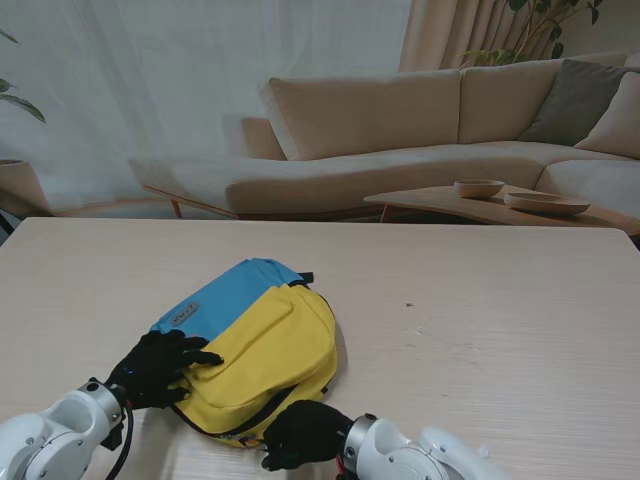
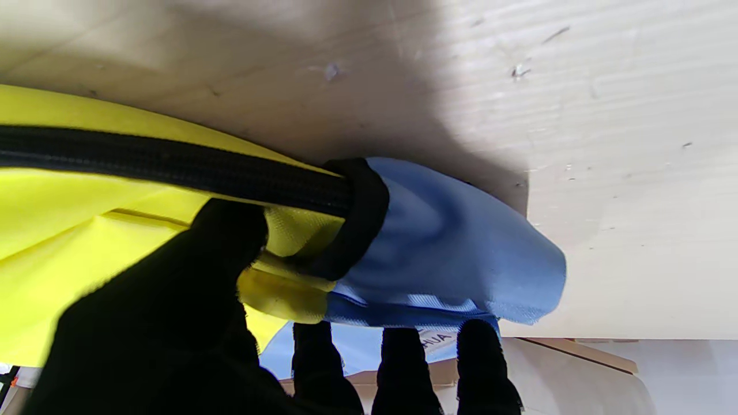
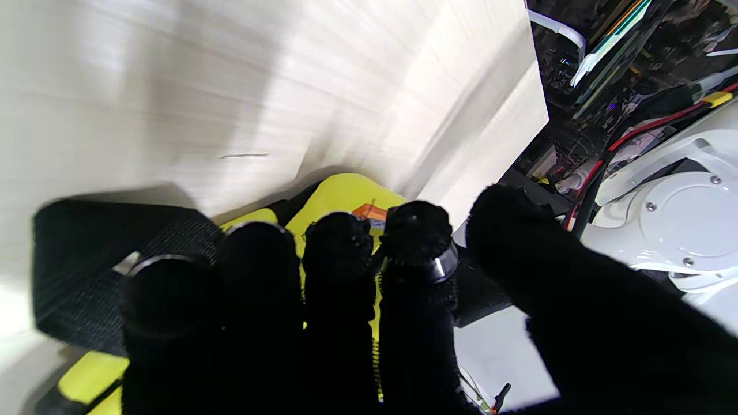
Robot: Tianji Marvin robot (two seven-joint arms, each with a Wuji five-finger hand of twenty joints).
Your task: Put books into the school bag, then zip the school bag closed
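The school bag (image 1: pixel 265 340), yellow with a blue back part, lies flat on the table (image 1: pixel 500 330) in front of me. My left hand (image 1: pixel 160 365) grips the bag's left side. In the left wrist view its thumb (image 2: pixel 219 242) presses the yellow fabric beside the closed black zipper (image 2: pixel 173 164), with the fingers over the blue cloth (image 2: pixel 450 248). My right hand (image 1: pixel 303 433) is curled at the bag's near edge, where the zipper line ends. Its bunched fingers (image 3: pixel 346 276) cover the zipper teeth and yellow fabric (image 3: pixel 340 193). No books are in sight.
A black strap (image 3: pixel 75 259) of the bag lies beside my right fingers. The table's near edge and the robot's white base (image 3: pixel 663 219) are close behind that hand. Beyond the table stand a sofa (image 1: pixel 400 130) and a low table with bowls (image 1: pixel 480 188).
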